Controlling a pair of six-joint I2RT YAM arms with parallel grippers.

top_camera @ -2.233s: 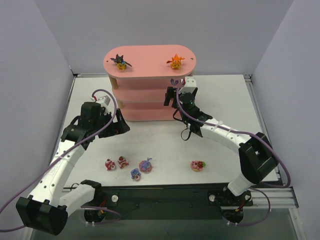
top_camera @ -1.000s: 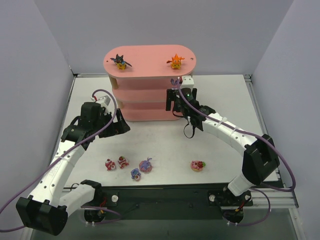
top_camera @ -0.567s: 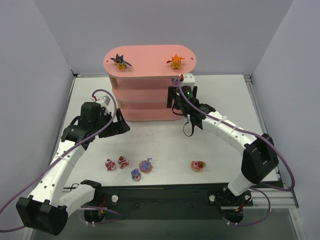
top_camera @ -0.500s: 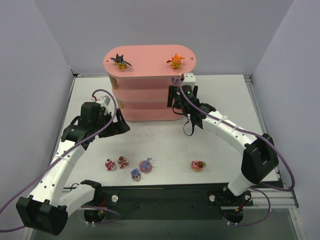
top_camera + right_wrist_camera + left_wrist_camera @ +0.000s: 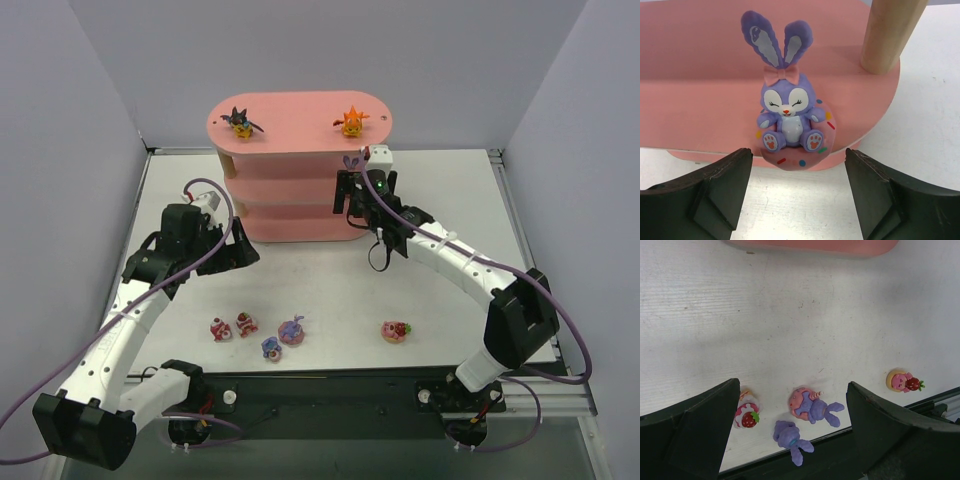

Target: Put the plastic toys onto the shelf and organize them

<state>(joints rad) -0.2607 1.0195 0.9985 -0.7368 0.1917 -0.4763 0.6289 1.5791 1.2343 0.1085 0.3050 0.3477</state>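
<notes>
The pink shelf [image 5: 300, 135] stands at the back. A black bat-like toy [image 5: 240, 122] and an orange toy [image 5: 351, 121] are on its top board. A purple bunny [image 5: 788, 117] sits upright at the right end of a board below the top one, its pink base at the board's edge; it also shows in the top view [image 5: 351, 163]. My right gripper [image 5: 797, 165] is open just in front of it, not touching. My left gripper [image 5: 792, 387] is open and empty above the table. Two purple bunnies [image 5: 812, 407] [image 5: 790, 440] lie on their sides.
A light wooden post [image 5: 890, 32] rises right of the placed bunny. Two red-and-white toys [image 5: 220, 329] [image 5: 246, 324] sit left of the lying bunnies near the table's front edge. A third red-and-white toy [image 5: 396, 331] sits apart to the right.
The right arm has shifted slightly at the shelf's right end. The bunny stays at the same spot on the board. The left arm and the table toys have not moved.
</notes>
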